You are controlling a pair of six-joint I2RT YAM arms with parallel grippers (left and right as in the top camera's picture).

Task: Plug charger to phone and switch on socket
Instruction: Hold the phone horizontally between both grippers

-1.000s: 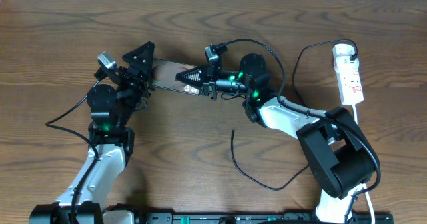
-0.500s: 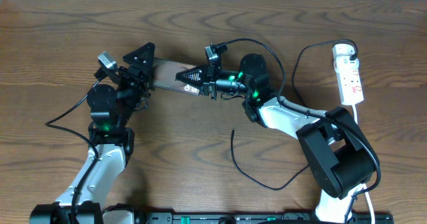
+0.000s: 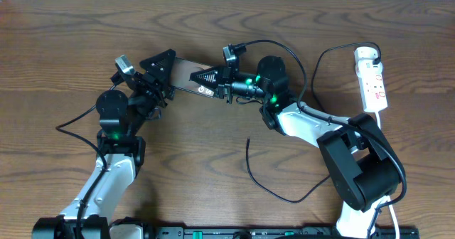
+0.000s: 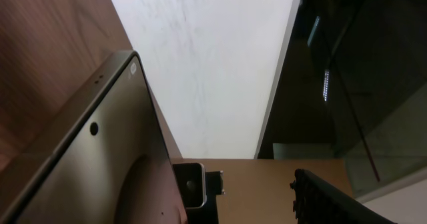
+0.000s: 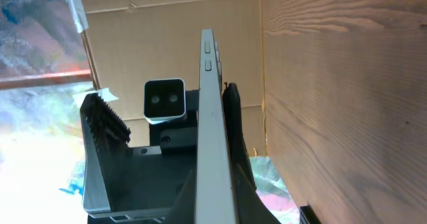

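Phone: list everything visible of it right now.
The phone is a flat, dark rectangular slab, glossy brownish screen up, over the far middle of the table. Its thin frame looks like pale metal, with side buttons in the right wrist view and a small hole in the left wrist view. The right gripper is shut on one end; the left gripper straddles the other end, jaws open. It seems held well above the wood, roughly level. Nothing shows plugged into it.

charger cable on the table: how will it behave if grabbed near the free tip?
Probably floppy: the charger lies in loose curves on the table. Likely light and thin, so the tip may droop or twist once lifted, the rest trailing.
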